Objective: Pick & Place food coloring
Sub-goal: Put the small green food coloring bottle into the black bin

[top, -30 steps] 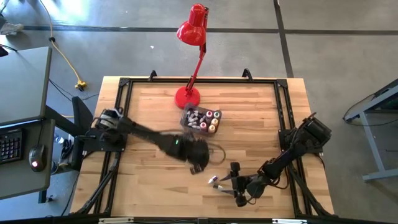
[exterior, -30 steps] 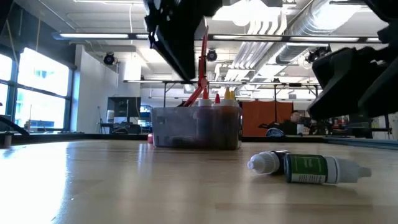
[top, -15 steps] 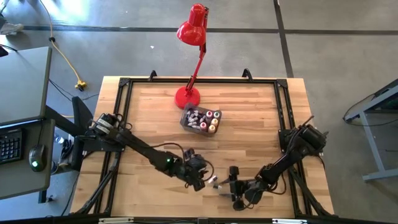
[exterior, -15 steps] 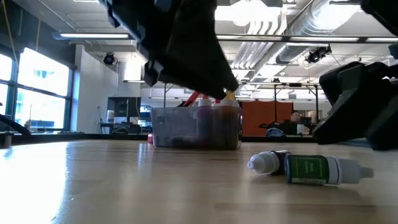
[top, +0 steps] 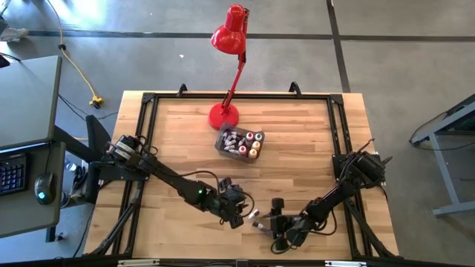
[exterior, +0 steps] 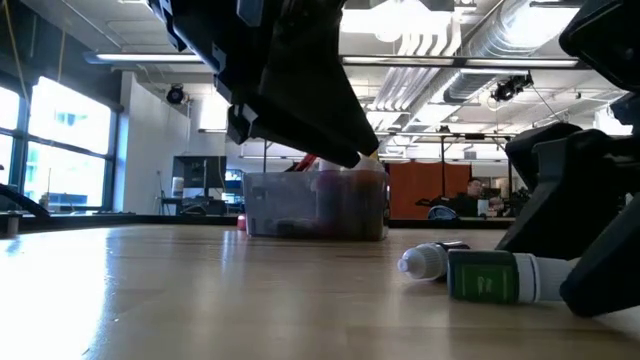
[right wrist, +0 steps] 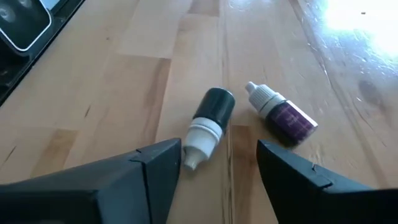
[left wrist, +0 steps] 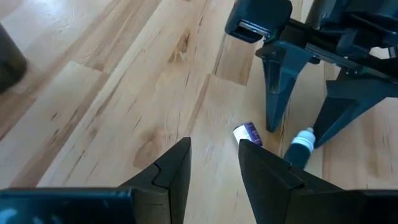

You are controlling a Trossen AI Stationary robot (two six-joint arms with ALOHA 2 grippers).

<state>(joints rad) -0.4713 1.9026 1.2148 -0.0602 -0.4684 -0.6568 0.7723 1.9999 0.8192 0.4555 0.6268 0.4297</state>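
Two food coloring bottles lie on their sides on the wooden table near its front edge: a green one (right wrist: pixel 211 115) with a white cap (exterior: pixel 420 262) and a purple one (right wrist: pixel 283 115). My right gripper (right wrist: pixel 217 165) stands open low over the table, its fingers on either side of the green bottle's cap end. My left gripper (left wrist: pixel 214 165) hangs open a little above the table just left of the bottles (top: pixel 256 217), pointing at them. More food coloring bottles stand in the grey tub (top: pixel 239 142). My right gripper has one finger (right wrist: pixel 168 155) right beside the green bottle's white cap tip (right wrist: pixel 189 160); whether it touches the cap I cannot tell. The bottle lies flat on the table, cap toward the gripper.
A red desk lamp (top: pixel 224 115) stands at the table's far edge, just behind the tub. Black frame rails (top: pixel 148 119) run along the table's sides. Bare wood lies to the left of the bottles and between them and the tub.
My left gripper has come down and toward the table's near edge, tipping forward, and now hangs beside the two bottles. My right gripper has sunk to the table and edged toward the green bottle, now covering its cap end in the low view.
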